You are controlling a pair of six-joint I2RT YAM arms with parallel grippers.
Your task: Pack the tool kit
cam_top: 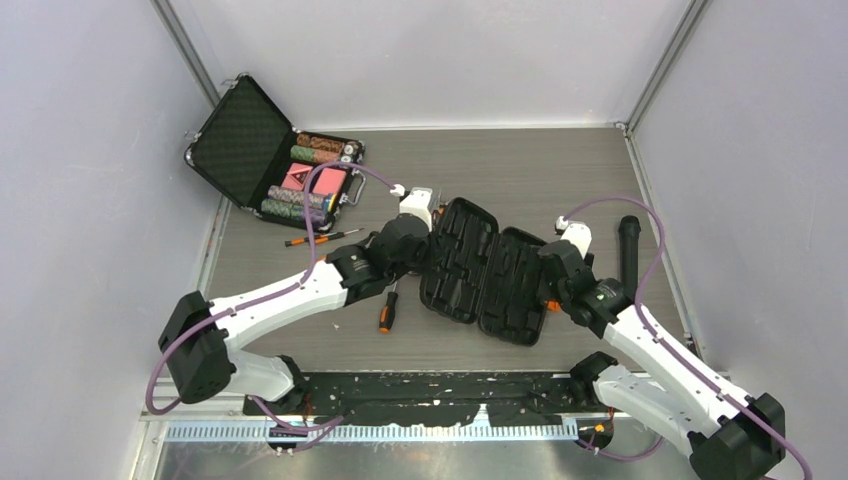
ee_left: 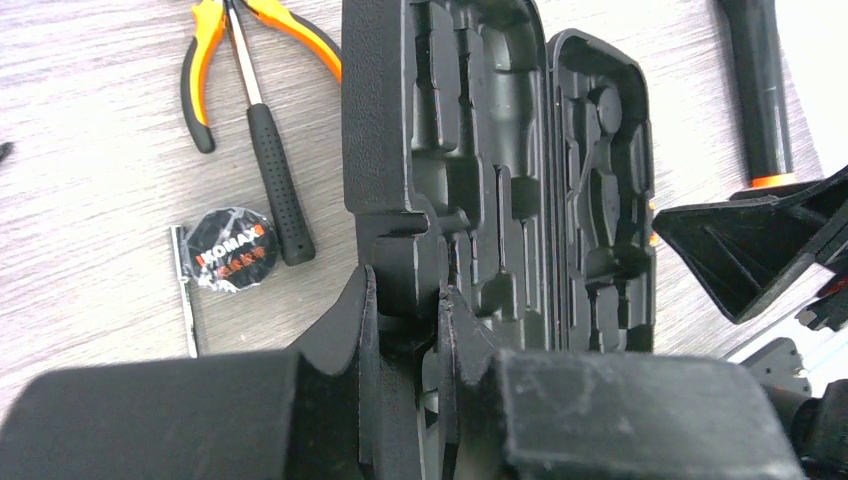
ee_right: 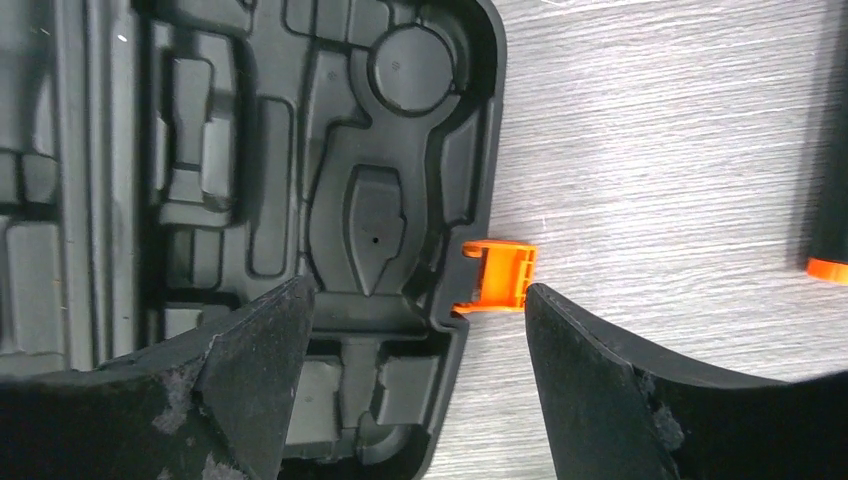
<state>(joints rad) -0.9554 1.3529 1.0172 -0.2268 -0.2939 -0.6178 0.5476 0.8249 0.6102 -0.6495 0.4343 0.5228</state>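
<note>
The tool kit (cam_top: 485, 272), a black ribbed plastic clamshell case with rounded corners, lies spread open in the middle of the grey wood-grain table (cam_top: 560, 170), between the two arms. Every moulded slot that shows is empty. Its small orange latch (ee_right: 500, 275) juts from the outer edge of the right half.

The left claw (ee_left: 405, 290) is nipped shut on the rim of the left half, with the thin plastic wall caught between its fingers. The right claw (ee_right: 415, 300) stands wide apart and grips nothing. One finger hangs over the tray's corner and the other over bare table; the latch sits between them, touching neither.

The tools lie outside the case. Beyond the left half are orange-handled pliers (ee_left: 188, 80), a black ribbed-grip tool (ee_left: 277, 180) and a round black tape measure (ee_left: 232, 250). A stubby orange-and-black screwdriver (cam_top: 386, 315) lies just beside the case's near left edge, with a slimmer screwdriver (cam_top: 320, 238) further back. A black cylinder with an orange band (cam_top: 628, 250) lies to the right. An open metal-edged black briefcase of poker chips and red cards (cam_top: 270, 165) sits well apart in the far left corner.

I see three risks:
- The left grip is on a narrow lip. Any pull could drag the light case onto the stubby screwdriver, or the rim could slip out and let the half flop.
- If the right claw closes where it is, it would likely catch the latch or shove the case sideways.
- Folding the halves now would shut an empty kit.
</note>
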